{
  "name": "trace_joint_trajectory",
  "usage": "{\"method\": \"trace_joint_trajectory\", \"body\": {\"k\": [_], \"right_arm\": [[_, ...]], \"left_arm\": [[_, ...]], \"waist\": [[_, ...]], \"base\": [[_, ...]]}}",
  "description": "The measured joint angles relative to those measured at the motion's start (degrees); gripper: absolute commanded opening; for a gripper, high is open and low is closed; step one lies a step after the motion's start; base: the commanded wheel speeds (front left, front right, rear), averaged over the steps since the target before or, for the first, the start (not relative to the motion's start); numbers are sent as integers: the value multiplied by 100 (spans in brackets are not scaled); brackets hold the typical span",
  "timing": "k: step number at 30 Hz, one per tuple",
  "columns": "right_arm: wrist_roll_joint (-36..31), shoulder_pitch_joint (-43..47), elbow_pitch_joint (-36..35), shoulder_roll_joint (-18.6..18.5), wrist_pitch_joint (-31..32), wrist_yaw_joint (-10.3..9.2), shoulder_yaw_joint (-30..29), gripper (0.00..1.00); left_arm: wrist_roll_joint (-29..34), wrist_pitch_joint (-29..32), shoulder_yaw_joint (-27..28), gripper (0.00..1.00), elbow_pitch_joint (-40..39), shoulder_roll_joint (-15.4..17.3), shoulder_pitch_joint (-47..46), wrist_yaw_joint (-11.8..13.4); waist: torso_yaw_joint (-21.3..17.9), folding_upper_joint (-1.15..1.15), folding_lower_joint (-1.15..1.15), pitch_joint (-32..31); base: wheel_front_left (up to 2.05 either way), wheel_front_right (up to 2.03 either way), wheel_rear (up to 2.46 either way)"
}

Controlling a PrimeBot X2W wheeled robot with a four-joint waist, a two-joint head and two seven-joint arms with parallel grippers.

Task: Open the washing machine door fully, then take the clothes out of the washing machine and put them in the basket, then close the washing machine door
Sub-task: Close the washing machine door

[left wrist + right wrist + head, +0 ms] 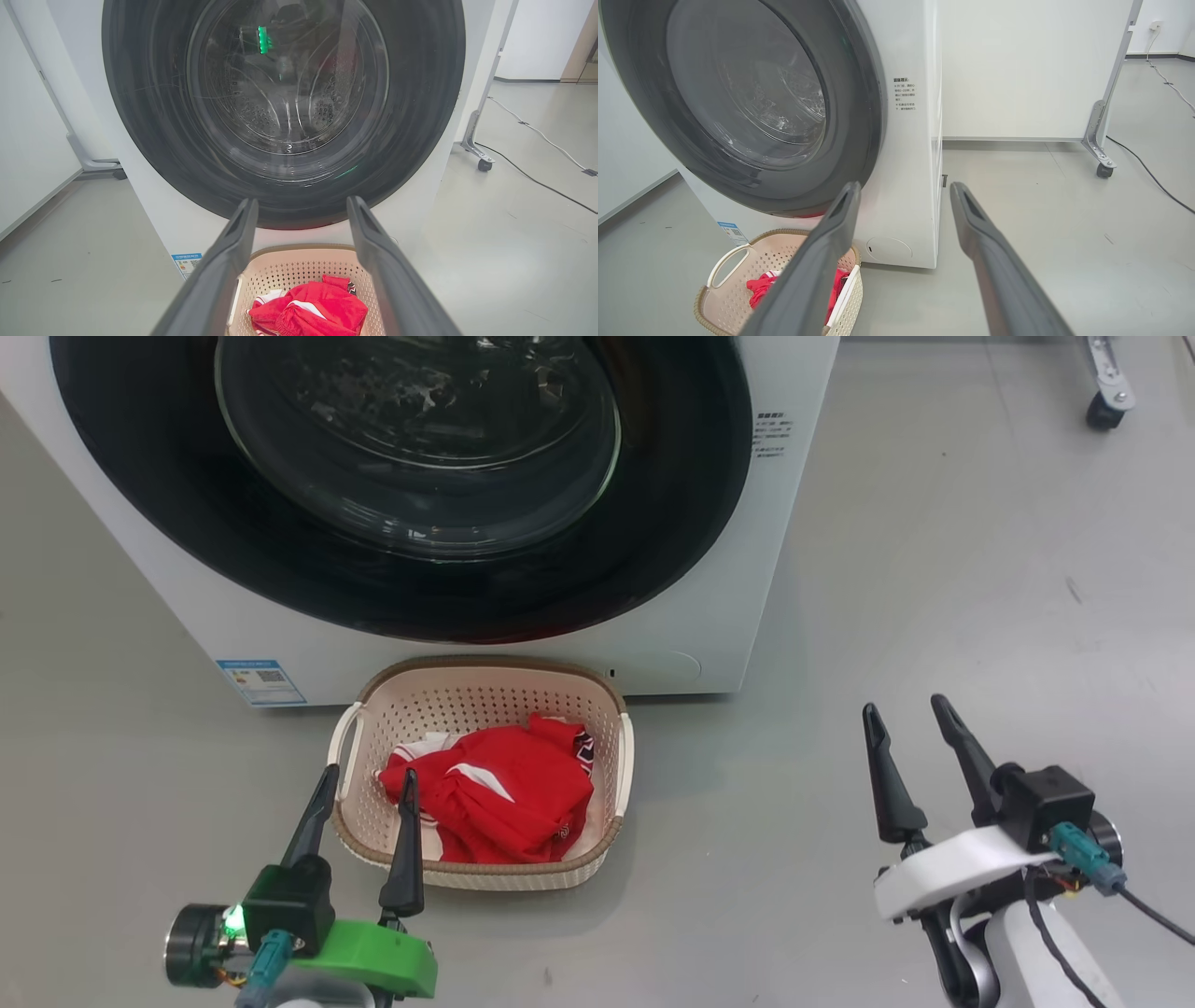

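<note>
Left gripper [370, 771] spread, tips by the basket's [485, 665] near rim, clothes [504, 789] inside just ahead. Right gripper [905, 703] spread too, empty, open floor [980, 569] all around it, door [653, 569] shut up ahead

The left end effector [370, 771], two long dark tapered fingers [406, 859] on a green plastic wrist mount [392, 961], sits low at the left, its fingers spread apart and empty. The right end effector [904, 704], with the same dark fingers on a white wrist mount [943, 873] above a pale forearm [1013, 952], is also spread and empty. Both point up the head view.
</note>
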Motion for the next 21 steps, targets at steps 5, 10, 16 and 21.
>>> {"method": "trace_joint_trajectory", "body": {"k": [5,10,16,21], "right_arm": [[-60,298,-118,33,0,-53,10,100],[-66,621,-242,46,0,-122,-1,100],[-108,888,-386,58,0,-153,-36,100],[-109,1045,-505,85,0,-194,-35,100]], "left_arm": [[-27,0,3,100,18,1,122,0],[-53,0,7,100,47,2,250,0],[-52,54,-76,100,112,5,409,0],[-53,63,-102,100,113,8,498,0]], "waist": [[-97,0,0,-102],[-192,0,0,-236],[-265,0,0,-410],[-286,0,0,-550]], "base": [[0,0,0],[0,0,0],[0,0,0],[0,0,0]]}}
